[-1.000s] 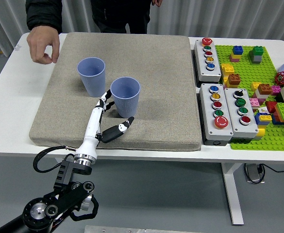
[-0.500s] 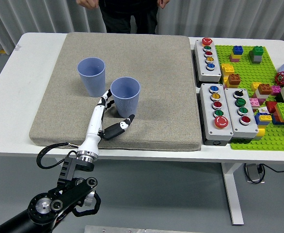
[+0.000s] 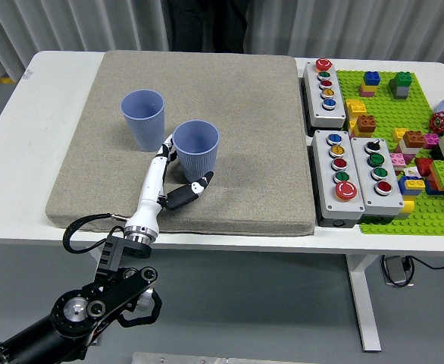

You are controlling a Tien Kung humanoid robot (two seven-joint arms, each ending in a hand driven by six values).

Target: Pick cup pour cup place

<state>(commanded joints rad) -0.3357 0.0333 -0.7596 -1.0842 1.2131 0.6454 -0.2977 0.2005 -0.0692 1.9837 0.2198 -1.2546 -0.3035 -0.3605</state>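
Two blue-violet ribbed cups stand upright on the grey mat [image 3: 229,98]. The far cup [image 3: 143,119] is at the mat's left. The near cup [image 3: 196,150] stands just right of and in front of it. My left hand [image 3: 178,173], white with black fingertips, reaches in from the lower left. Its fingers [image 3: 164,152] lie against the near cup's left side and its thumb [image 3: 192,190] spreads below the cup's base. The hand stands open around the cup, not closed on it. The cups look empty.
Grey button boxes [image 3: 326,85] [image 3: 357,174] sit right of the mat. A green baseplate [image 3: 411,121] with several coloured bricks fills the far right. A person in dark clothes [image 3: 207,23] stands at the far edge.
My left hand has slid forward and closer to the near cup. The person's hand at the mat's far left has withdrawn out of sight.
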